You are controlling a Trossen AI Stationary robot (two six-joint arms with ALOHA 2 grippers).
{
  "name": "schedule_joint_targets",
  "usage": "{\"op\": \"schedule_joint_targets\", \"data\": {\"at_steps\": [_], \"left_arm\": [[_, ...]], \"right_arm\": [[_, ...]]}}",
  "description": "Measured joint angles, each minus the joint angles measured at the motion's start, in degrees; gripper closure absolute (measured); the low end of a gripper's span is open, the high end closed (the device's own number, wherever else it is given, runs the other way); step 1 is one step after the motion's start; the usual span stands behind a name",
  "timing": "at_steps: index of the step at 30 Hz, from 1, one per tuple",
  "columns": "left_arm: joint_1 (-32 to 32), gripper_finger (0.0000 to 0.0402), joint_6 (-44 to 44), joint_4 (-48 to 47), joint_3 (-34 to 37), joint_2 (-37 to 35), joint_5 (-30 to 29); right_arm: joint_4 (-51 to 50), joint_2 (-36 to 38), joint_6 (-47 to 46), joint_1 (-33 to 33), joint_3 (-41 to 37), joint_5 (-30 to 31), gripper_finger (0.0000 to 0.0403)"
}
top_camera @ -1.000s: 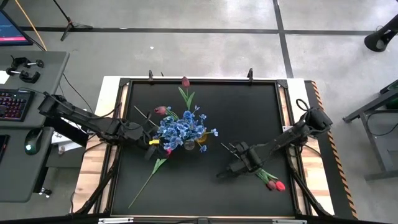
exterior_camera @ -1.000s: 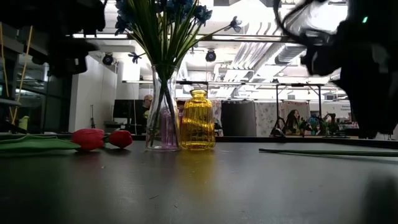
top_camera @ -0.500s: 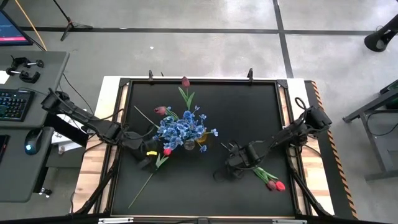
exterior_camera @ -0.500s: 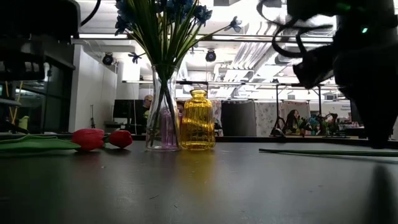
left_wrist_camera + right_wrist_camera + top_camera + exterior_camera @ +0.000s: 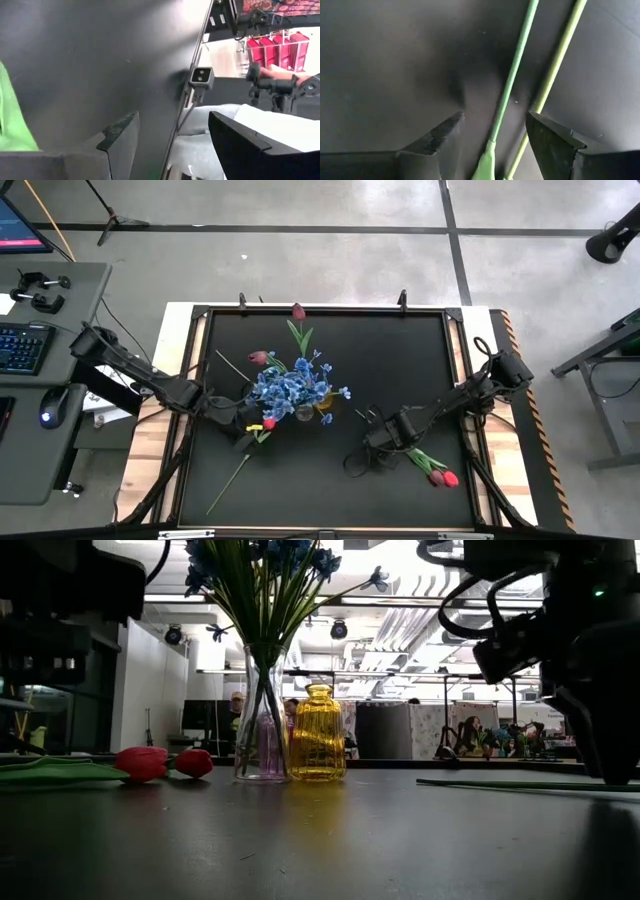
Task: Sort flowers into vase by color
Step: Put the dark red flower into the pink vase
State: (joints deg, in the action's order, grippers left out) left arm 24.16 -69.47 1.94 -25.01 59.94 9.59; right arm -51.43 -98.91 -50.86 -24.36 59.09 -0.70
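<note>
Here the right claw [image 5: 492, 132] hangs open over two green stems [image 5: 512, 85] lying close together on the tabletop [image 5: 385, 60]; closing now could catch both, or pinch neither cleanly.

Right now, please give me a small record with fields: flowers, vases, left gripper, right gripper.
blue flowers: standing in the clear vase
yellow vase: no flowers in it, beside the clear vase
red tulips: lying on the table, near the right gripper
left gripper: open, holding nothing
right gripper: open, above two green stems
</note>
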Motion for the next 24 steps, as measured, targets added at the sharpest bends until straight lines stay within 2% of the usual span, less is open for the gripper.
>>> {"op": "schedule_joint_targets", "data": {"at_steps": [5,9,12,15,19,21,24], "left_arm": [[0.0,0.0174,0.98,4.64,0.02,4.71,-1.8],[0.0,0.0174,3.43,5.33,0.02,7.63,-1.56],[-0.01,0.0174,5.44,5.23,0.02,8.88,-1.52],[-0.02,0.0174,5.31,5.1,0.02,9.24,-1.41],[-0.38,0.0174,6.72,5.22,0.02,9.22,-1.78],[-0.99,0.0174,6.96,5.28,0.02,9.22,-1.38],[-1.47,0.0174,7.6,5.29,0.02,9.22,-1.1]], "right_arm": [[-0.14,0.0,3.4,-0.04,-0.02,-0.43,0.0199],[-0.16,0.0,5.32,0.12,-0.02,1.61,0.021],[-0.17,0.0,4.35,0.43,-0.02,1.47,0.0247],[-0.11,0.0,2.03,0.22,-0.02,-0.96,0.03],[0.2,-0.02,0.13,-0.55,-0.01,-1.13,0.0365],[0.11,-0.02,-1.93,-0.5,-0.02,-1.58,0.0385],[-0.39,-0.02,-4.98,-0.46,-0.02,-2.13,0.0392]]}}
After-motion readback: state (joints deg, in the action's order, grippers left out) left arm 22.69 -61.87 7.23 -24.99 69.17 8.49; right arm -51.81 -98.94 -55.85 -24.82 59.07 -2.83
